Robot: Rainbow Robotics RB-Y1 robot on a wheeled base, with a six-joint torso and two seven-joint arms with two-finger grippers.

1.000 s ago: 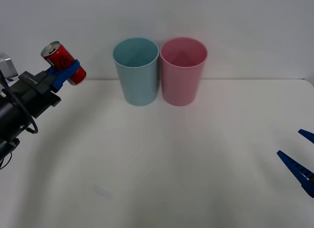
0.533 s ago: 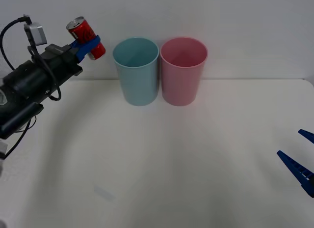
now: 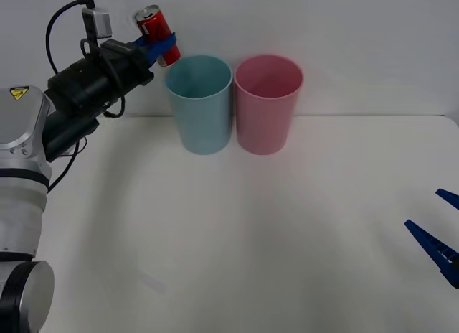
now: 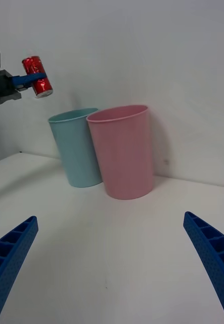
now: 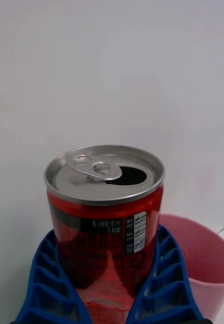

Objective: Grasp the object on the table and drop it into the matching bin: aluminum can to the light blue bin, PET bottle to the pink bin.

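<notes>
My left gripper (image 3: 161,41) is shut on the small red aluminum can (image 3: 158,34), holding it tilted in the air just left of and above the light blue bin (image 3: 200,107). The left wrist view shows the can (image 5: 105,225) up close, silver top open, blue fingers (image 5: 165,283) on both sides. From the right wrist view the can (image 4: 37,76) hangs above and beside the light blue bin (image 4: 76,149). The pink bin (image 3: 267,107) stands touching the blue one on its right. My right gripper (image 3: 443,229) is open, parked low at the table's right edge.
Both bins stand at the back of the white table (image 3: 237,232), close to the pale wall. The left arm's black forearm (image 3: 86,89) stretches over the table's back left corner.
The left arm has lifted and carried the can up and to the right, from far left to beside the light blue bin's rim. The right arm has not moved.
</notes>
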